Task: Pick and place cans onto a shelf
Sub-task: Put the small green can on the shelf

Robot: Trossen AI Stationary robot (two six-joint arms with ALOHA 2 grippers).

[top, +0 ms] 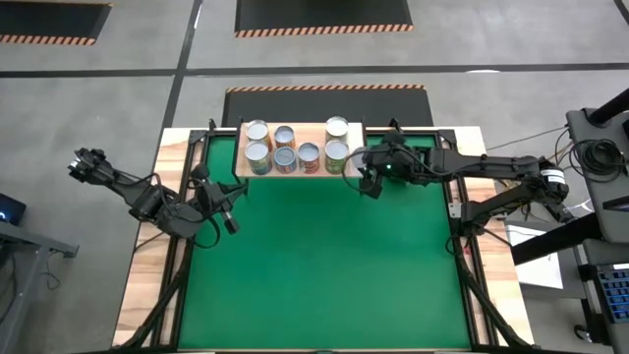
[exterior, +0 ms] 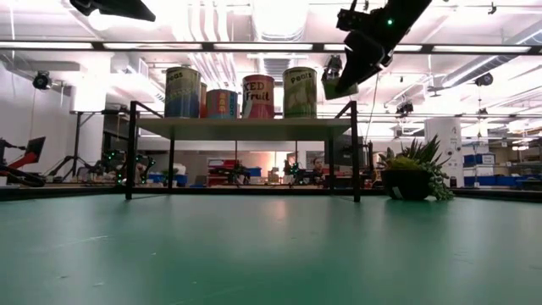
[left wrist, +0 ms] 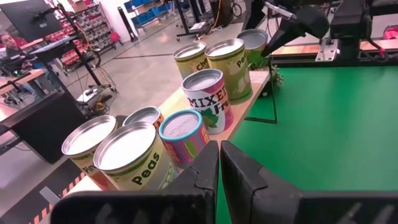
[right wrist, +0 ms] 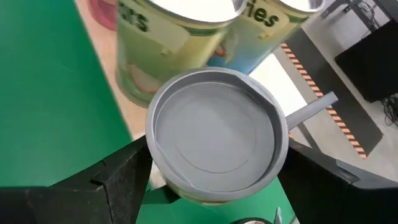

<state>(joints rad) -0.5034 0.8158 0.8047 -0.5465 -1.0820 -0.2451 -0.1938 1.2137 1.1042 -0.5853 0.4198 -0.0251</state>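
Observation:
Several cans (top: pixel 285 157) (exterior: pixel 258 95) (left wrist: pixel 205 93) stand upright on the low wooden shelf (top: pixel 310 131) (exterior: pixel 246 129) at the middle of the table's far edge. My right gripper (top: pixel 369 179) (exterior: pixel 339 80) (right wrist: pixel 217 180) is at the shelf's right end, shut on one more can (right wrist: pixel 214 134) (left wrist: pixel 252 38) with a plain silver top. In the high view the gripper hides part of this can. My left gripper (top: pixel 228 218) (left wrist: pixel 219 155) hangs shut and touches nothing, above the table's left part, short of the shelf's left end. My right gripper has the can between its two fingers, one on each side of the can's wall just under the top rim (right wrist: pixel 283 146). The fingers (right wrist: pixel 124 180) come from the table's right side, slanting down. In the low view the can's lower end (exterior: pixel 340 90) hangs clear above the shelf board.
A small potted plant (exterior: pixel 411 174) (left wrist: pixel 273 74) stands on the table just right of the shelf. The green tabletop (top: pixel 324 265) spreads wide from the shelf to the near edge. Wooden borders (top: pixel 147 256) run along the table's sides.

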